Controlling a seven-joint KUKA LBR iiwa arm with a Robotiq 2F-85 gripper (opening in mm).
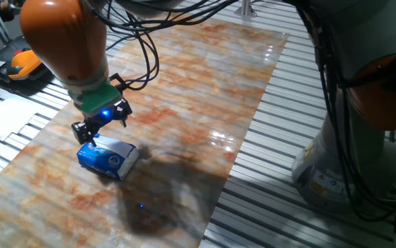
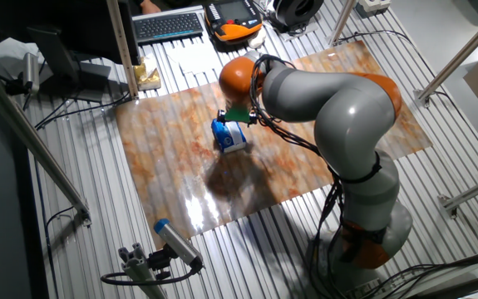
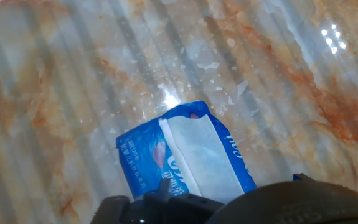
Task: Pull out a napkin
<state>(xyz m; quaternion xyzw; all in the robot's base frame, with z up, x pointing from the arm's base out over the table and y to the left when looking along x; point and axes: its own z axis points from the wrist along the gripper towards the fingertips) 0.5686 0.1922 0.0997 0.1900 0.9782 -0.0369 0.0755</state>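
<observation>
While claw [image 1: 91, 133] hovers over packet [image 1: 107, 158], grip is open; napkin [image 3: 198, 157] not yet pulled out.

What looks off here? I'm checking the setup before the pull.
Nothing is damaged or spilled. The tissue packet lies roughly in line with the marbled mat's edges, with the napkin flat in its opening. The gripper hangs just above it.

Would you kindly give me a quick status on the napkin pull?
Gripper low over tissue packet, fingers open. Napkin showing in packet slot, not drawn out. Nothing in the way on marble board.
</observation>
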